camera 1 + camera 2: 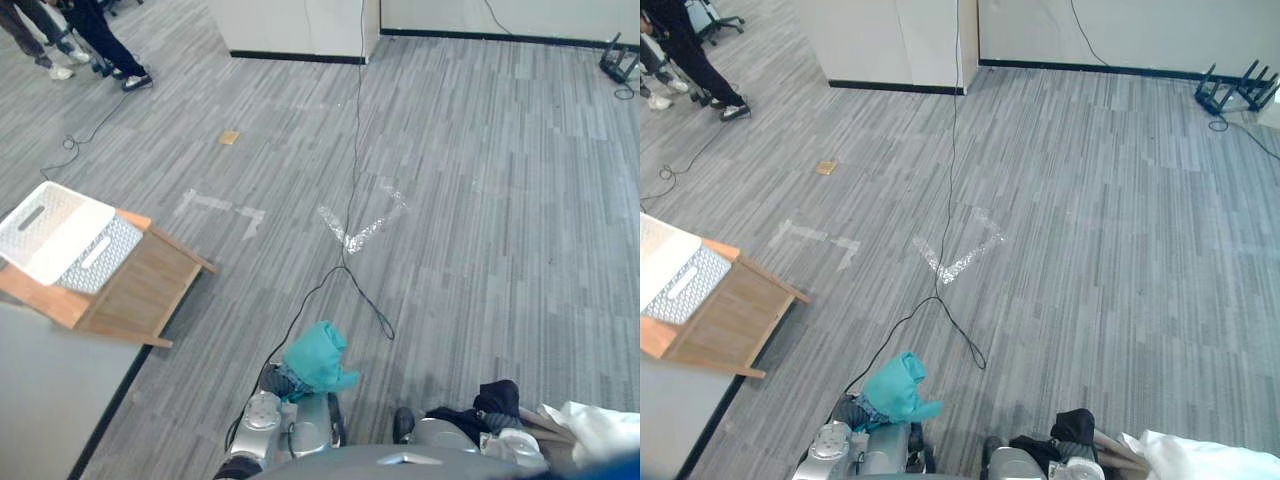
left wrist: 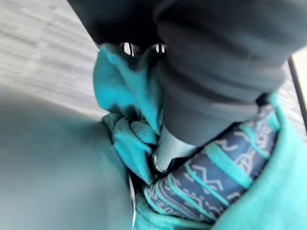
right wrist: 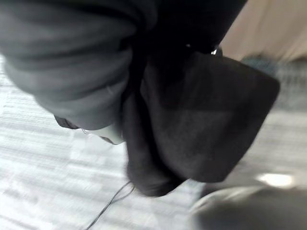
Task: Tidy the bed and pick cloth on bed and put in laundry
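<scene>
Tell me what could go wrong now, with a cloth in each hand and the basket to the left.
1. The teal cloth is only bunched in the left hand; a loose fold could slip out.
2. The white basket sits on a wooden stand far to the left, so a drop may miss it.
3. The black cloth drapes over the right hand; its hold may be weak.

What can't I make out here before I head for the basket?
- Right hand: buried in the black cloth, right wrist view; grip unreadable.
- Basket: cut by the left edge, right eye view; inside unseen.
- Bed: cut by the bottom edge, eye views; what lies on it unknown.
- Person: cut by the top edge, legs alone.
</scene>
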